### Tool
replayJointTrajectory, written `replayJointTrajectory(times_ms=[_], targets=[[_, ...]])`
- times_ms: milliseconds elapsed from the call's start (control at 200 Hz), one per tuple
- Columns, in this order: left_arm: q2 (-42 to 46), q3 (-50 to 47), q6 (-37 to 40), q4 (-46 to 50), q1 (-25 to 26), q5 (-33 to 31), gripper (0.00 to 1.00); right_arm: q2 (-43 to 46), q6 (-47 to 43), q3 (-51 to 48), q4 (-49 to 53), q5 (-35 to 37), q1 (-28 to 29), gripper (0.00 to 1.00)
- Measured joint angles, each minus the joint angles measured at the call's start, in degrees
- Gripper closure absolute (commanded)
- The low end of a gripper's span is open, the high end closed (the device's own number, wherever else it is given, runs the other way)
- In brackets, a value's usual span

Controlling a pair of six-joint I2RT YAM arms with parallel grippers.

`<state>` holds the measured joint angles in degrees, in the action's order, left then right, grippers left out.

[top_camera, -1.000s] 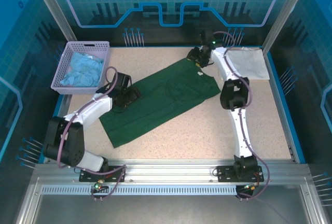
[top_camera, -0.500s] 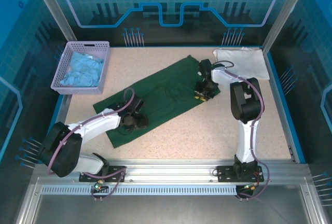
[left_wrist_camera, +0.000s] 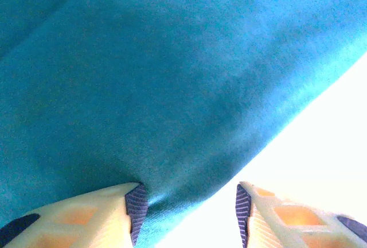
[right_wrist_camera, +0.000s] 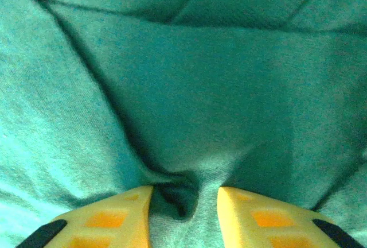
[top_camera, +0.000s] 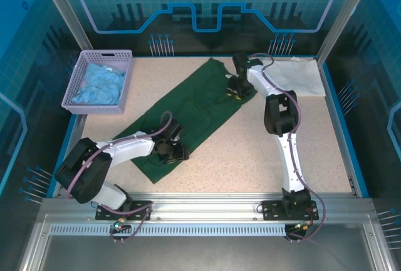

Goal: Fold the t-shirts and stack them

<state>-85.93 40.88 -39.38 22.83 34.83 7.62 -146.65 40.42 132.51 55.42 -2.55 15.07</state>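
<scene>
Progress looks early: white t-shirt (top_camera: 301, 75) sits folded at 2 o'clock, green t-shirt (top_camera: 194, 105) is a long strip from 7 to 1 o'clock, right gripper (right_wrist_camera: 184, 193) part-open on its far end, left gripper (left_wrist_camera: 192, 202) half-open astride the near hem, so cross-folds and stacking remain, I reckon.

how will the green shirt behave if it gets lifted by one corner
Probably floppy: the green t-shirt creases into folds by the right pincer. Likely light and drapey, lying flat on the table; it shouldn't roll.
</scene>
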Motion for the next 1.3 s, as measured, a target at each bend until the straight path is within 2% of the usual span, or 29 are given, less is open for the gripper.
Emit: replayJointTrajectory(times_ms=[120,220,340,420,515,620,725,785,855,925,1035,1186,1301], targets=[[-2.32,1.2,-2.69,-4.59,4.28,3.69,0.5,-7.89,0.13,14.05,1.14,-3.13,-0.02,0.55],[-5.68,4.04,-5.42,-7.28,8.68,6.69,0.48,-11.8,0.9,20.76,1.05,-6.78,-0.39,0.46],[-11.17,9.97,-7.96,-8.2,11.96,9.68,0.46,-13.18,3.32,22.18,-2.21,-13.64,-1.68,0.42],[-14.58,14.43,-9.46,-8.17,12.83,11.87,0.4,-14.51,4.66,24.2,-3.65,-18.21,-2.97,0.39],[-16.5,20.0,-10.34,-7.3,13.03,13.7,0.27,-14.4,4.37,24.98,-3.96,-19.71,-4.02,0.35],[-15.91,26.73,-9.33,-2.82,12.55,13.11,0.25,-8.55,2.95,17.75,-4.17,-19.61,-4.55,0.35],[-11.85,30.34,-7.39,1.73,9.6,9.81,0.29,3.82,1.11,2.78,-4.85,-17.46,-4.28,0.39],[-8.79,30.88,-6.4,3.69,5.84,8.15,0.4,11.65,0.48,-5.86,-5.57,-15.65,-3.87,0.46],[-7.23,32.44,-5.05,5.31,0.07,6.21,0.59,19.23,-0.28,-14.36,-6.54,-13.38,-3.04,0.5],[-8.68,35.78,-3.34,6.84,-5.33,3.54,0.66,23.45,-0.5,-20.39,-7.43,-11.23,-1.68,0.55],[-15.89,43.04,-0.39,8.61,-10.32,-0.66,0.76,21.75,-0.94,-23.54,-7.85,-9.14,0.79,0.59],[-27.08,48.72,2.47,8.68,-14.47,-3.58,0.75,12.44,-1.22,-21.97,-6.54,-6.58,2.6,0.63],[-34.6,52.41,3.06,9.11,-17.84,-3.74,0.74,8.46,-1.25,-13.31,-3.04,-5.05,2.12,0.63]])
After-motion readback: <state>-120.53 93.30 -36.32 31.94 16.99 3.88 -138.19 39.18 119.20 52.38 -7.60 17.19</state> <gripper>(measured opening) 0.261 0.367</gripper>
